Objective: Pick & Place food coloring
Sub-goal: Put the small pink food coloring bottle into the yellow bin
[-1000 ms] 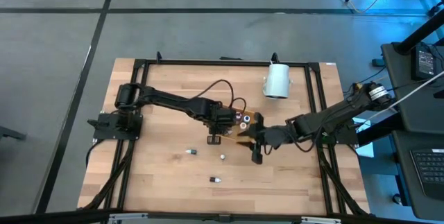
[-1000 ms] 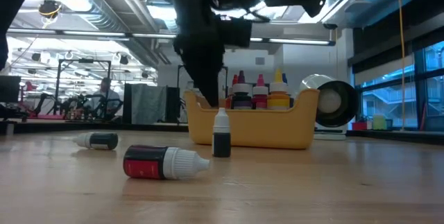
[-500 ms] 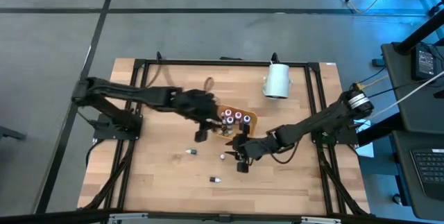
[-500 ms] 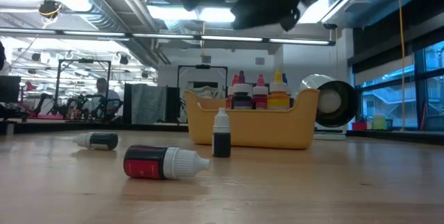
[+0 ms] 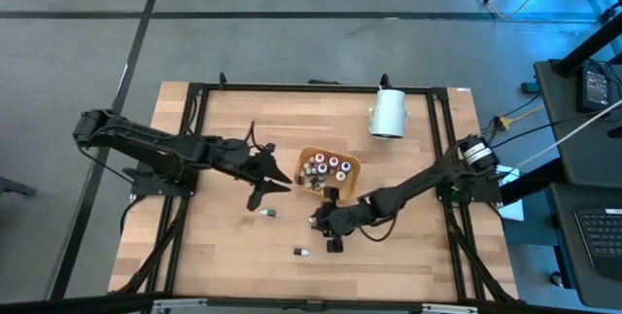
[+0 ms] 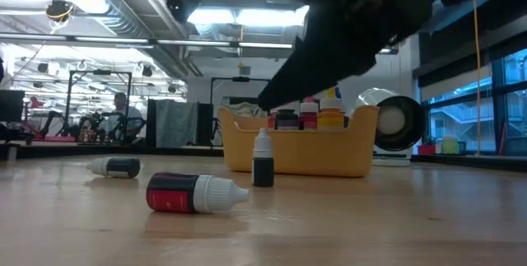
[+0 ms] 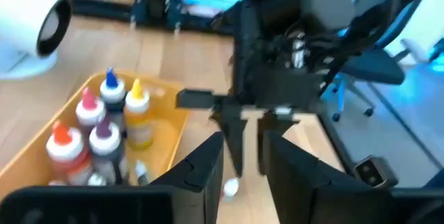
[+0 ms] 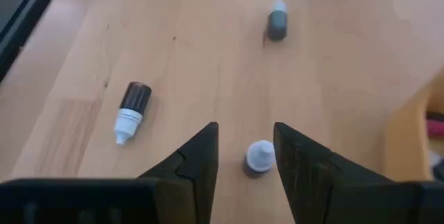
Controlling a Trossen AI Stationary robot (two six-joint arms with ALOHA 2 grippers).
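Note:
One food coloring bottle (image 6: 263,160) with a dark body and white cap stands upright on the wood table. My right gripper (image 8: 246,156) is open, slanting down over it, a finger on either side of the cap (image 8: 259,155) without touching. Two more bottles lie on their sides: one with a red label (image 6: 194,193) and one with a dark label (image 6: 115,167). Several bottles stand in the orange tray (image 5: 347,184). My left gripper (image 7: 243,161) is open with nothing between its fingers, left of the tray (image 7: 170,123) and above the table.
A large white cylinder (image 5: 388,113) lies at the table's far side, right of centre. A black frame (image 5: 194,95) runs round the table's edges. Bare wood lies at the near side, beyond the lying bottle (image 5: 301,252).
My left gripper has drawn back from over the tray toward the table's left edge, rising and tipping up from steeply down to nearly level. My right gripper has gone down and toward the table's left, from beside the tray to the standing bottle. The bottles have stayed put.

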